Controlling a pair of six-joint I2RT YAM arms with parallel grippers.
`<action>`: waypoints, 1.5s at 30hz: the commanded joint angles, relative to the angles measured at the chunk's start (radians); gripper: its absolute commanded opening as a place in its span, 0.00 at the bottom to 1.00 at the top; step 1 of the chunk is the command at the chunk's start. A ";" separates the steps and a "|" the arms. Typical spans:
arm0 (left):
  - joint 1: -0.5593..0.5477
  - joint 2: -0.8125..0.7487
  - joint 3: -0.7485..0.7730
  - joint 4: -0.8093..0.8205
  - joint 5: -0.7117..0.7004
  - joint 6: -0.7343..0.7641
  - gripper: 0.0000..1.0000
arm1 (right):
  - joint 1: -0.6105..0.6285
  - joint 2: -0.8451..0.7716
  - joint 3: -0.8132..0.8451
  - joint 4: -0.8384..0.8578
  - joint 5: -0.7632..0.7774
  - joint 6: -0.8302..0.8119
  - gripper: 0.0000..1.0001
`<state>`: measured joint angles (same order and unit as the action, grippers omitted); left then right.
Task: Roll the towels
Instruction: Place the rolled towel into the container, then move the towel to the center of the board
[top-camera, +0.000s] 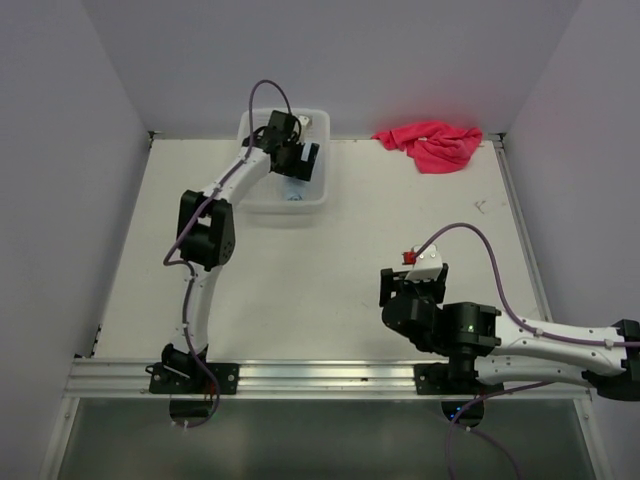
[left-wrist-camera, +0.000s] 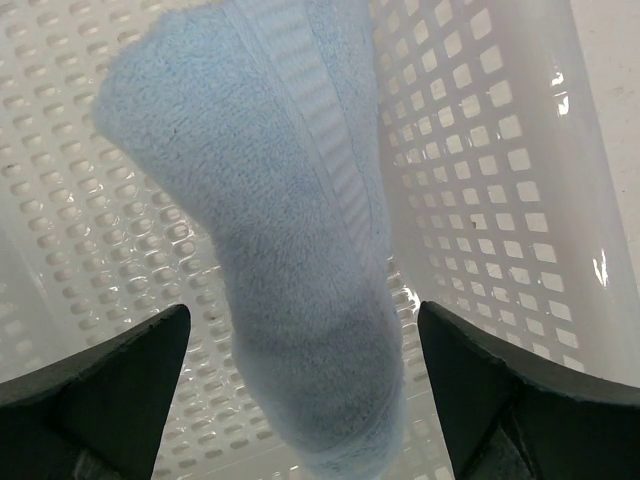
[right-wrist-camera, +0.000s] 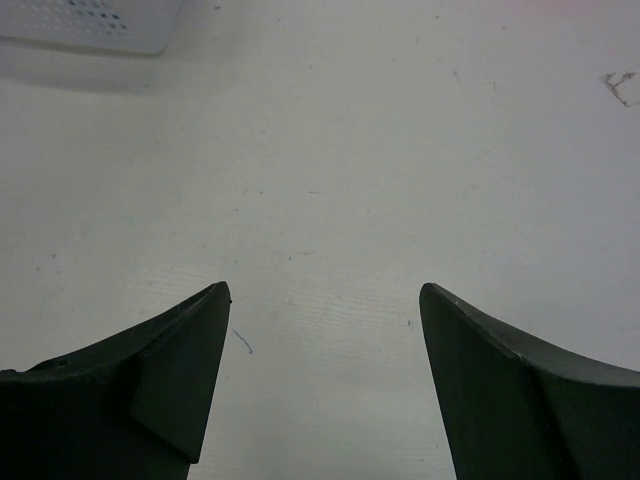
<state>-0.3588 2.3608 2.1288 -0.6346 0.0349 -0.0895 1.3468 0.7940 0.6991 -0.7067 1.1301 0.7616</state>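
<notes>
A rolled light blue towel (left-wrist-camera: 280, 220) lies inside the white mesh basket (top-camera: 262, 195) at the back of the table; a bit of the light blue towel (top-camera: 293, 190) shows from above. My left gripper (left-wrist-camera: 303, 312) hangs over the basket, open, its fingers on either side of the roll and apart from it. The pink-red towel (top-camera: 435, 143) lies crumpled at the table's back edge, right of the basket. My right gripper (right-wrist-camera: 325, 290) stands open over bare table near the front right, holding nothing; from above the right gripper (top-camera: 413, 284) points toward the back.
The basket's corner (right-wrist-camera: 90, 25) shows at the upper left of the right wrist view. White walls close the table on the left, back and right. An aluminium rail (top-camera: 320, 378) runs along the near edge with both arm bases.
</notes>
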 joint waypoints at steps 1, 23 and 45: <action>0.021 -0.067 0.003 -0.002 -0.017 0.011 1.00 | -0.011 0.011 0.051 0.041 0.022 -0.031 0.80; 0.014 -0.646 -0.447 0.194 0.088 -0.082 1.00 | -0.931 0.571 0.417 0.315 -0.625 -0.263 0.77; -0.153 -1.052 -0.989 0.411 -0.217 -0.104 1.00 | -1.215 1.619 1.522 0.142 -0.656 -0.419 0.43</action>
<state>-0.4850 1.3155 1.1885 -0.2790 -0.0917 -0.1833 0.1520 2.3711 2.1067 -0.5198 0.4580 0.4206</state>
